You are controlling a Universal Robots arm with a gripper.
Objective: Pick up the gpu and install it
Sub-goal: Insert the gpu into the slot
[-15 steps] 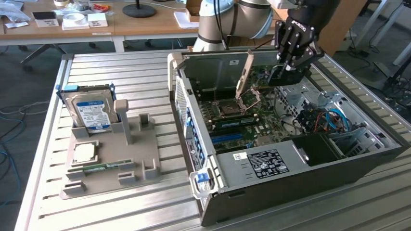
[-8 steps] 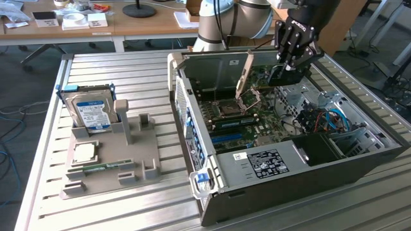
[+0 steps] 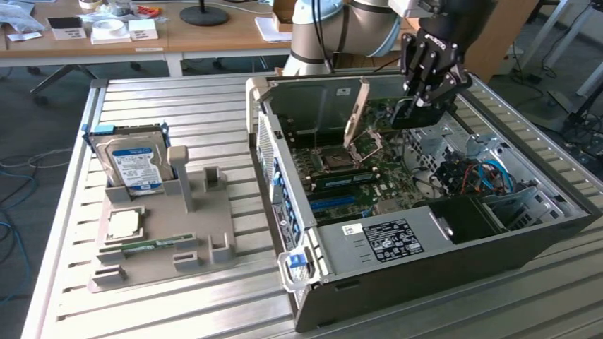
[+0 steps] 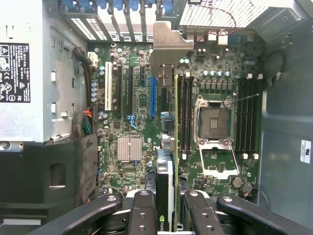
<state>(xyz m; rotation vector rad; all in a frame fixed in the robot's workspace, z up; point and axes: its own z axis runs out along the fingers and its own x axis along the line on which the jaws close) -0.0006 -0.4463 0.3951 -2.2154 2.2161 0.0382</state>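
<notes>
One gpu (image 4: 165,182) is pinched edge-on between the two fingers (image 4: 142,215) of the hand (image 4: 168,210). Its silver bracket (image 4: 168,46) is held over the motherboard (image 4: 127,112) inside the one open computer case (image 3: 414,247), in the upper right of the exterior view. At that view's left, one hard drive (image 3: 132,164) is stood in a grey holder (image 3: 203,226) on the counter (image 3: 169,99).

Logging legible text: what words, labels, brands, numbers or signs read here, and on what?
No words or numbers read clearly.
gpu: logo mark on its edge, no letters legible.
silver box label: warning triangles, print too small.
hard drive, blue label: blurred.
gripper, lettering on its body: blurred.
case wall sticker: too small.
</notes>
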